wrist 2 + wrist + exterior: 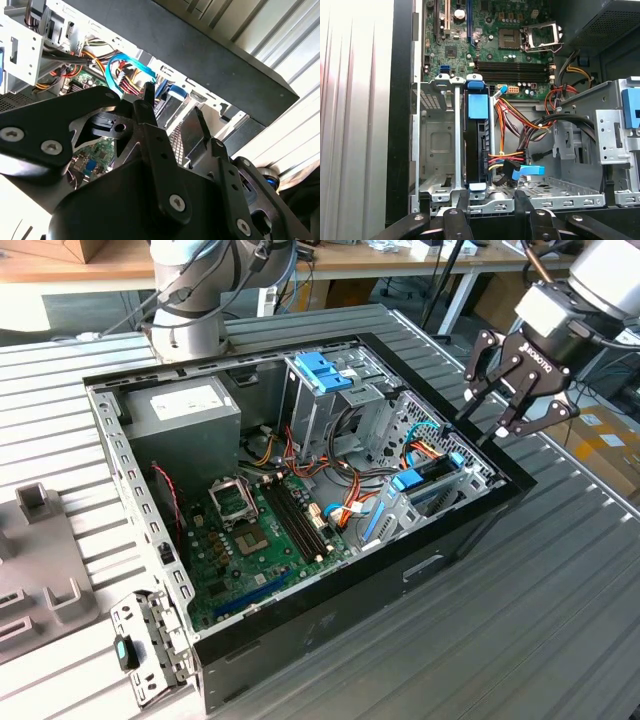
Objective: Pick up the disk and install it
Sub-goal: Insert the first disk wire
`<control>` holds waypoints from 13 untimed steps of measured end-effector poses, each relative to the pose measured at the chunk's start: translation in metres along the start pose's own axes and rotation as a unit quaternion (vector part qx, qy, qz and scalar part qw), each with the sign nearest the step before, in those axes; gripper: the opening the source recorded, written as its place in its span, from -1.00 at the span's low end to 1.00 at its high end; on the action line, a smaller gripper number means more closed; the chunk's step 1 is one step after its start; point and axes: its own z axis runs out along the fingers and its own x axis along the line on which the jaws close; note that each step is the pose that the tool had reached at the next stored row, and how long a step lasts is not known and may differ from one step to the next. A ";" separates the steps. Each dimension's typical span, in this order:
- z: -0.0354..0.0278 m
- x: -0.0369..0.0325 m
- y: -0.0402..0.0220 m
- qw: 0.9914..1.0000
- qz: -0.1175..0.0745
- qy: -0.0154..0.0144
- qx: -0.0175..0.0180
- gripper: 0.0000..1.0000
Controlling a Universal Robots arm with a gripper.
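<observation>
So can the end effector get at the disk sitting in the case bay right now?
Probably yes: the end effector hovers just outside the case wall, and the disk stands edge-up in its bay, nothing covering it.

1. The exterior view is evenly and brightly lit from above, and shadows are soft on the ribbed metal table [560,640].
2. The inside of the computer case [330,630] is dimmer, and its near black wall looks dark.
3. In the first wrist view, strong glare washes out the ribbed surface [350,100] beside the case, while the motherboard [495,45] stays sharp.
4. In the second wrist view, the gripper [170,107] is close, dark and soft in focus, and a white overexposed patch sits in one corner.
</observation>
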 end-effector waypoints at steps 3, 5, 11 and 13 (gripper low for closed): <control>0.0008 0.0000 0.0038 1.000 0.000 0.000 0.000 -0.04; 0.0013 -0.0003 0.0058 1.000 0.000 0.000 0.000 -0.04; 0.0036 -0.0053 0.0126 1.000 0.000 0.000 0.000 -0.04; 0.0044 -0.0076 0.0139 1.000 0.000 0.000 0.000 -0.04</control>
